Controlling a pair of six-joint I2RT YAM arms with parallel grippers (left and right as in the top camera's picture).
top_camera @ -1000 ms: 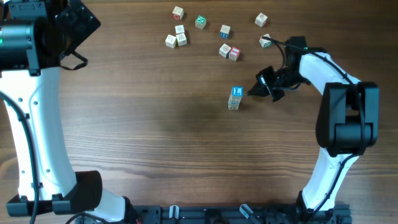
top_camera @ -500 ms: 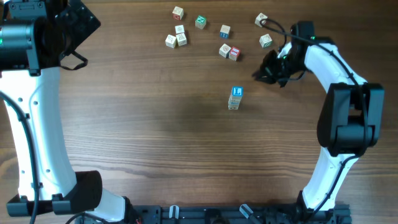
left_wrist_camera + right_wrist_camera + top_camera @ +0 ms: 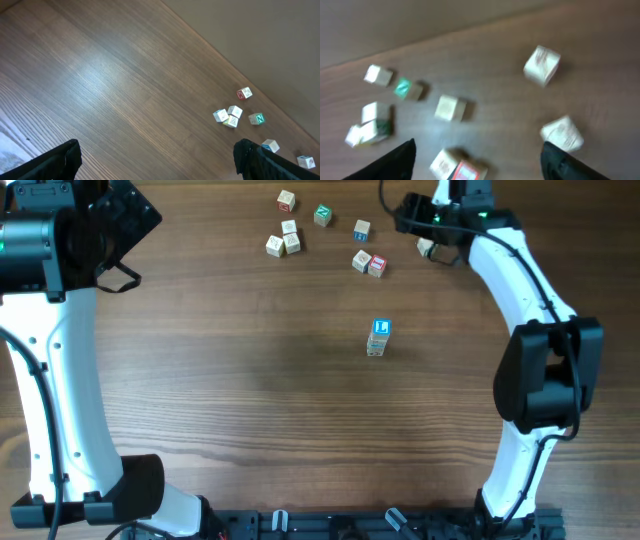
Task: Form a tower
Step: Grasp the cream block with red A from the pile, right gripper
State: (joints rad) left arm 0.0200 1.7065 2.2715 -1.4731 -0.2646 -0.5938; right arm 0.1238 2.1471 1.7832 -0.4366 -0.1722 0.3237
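Tower [image 3: 378,338] stood on the table [image 3: 250,380], blue face up, well apart from the right gripper [image 3: 408,215] and on the base side of it. It touched neither gripper. It stood farther still from the left gripper [image 3: 157,150].

Right gripper was over the loose cubes [image 3: 361,228] at the far edge, fingers spread wide with nothing between them. In the right wrist view two pale cubes [image 3: 541,65] lay ahead of the right-hand finger. A pair with a red-faced cube [image 3: 465,172] lay just ahead of the gap between the fingers. Left gripper was fully spread and empty over bare wood, with the loose cubes off to its right.

Versus one second earlier: the right gripper had been closed, just beside the tower on its right side. It had since drawn off to the loose cubes and opened. Tower position was unchanged. Left gripper had not moved.

Limits: the tower showed in neither wrist view. From overhead its cube count could not be told. The right wrist view was motion-blurred and no letters were legible. In the overhead view the right arm covered part of one cube [image 3: 425,248], and a cube seen earlier at that corner was under the gripper. The rear parts of the fingers in both wrist views were cut off at the lower edge.
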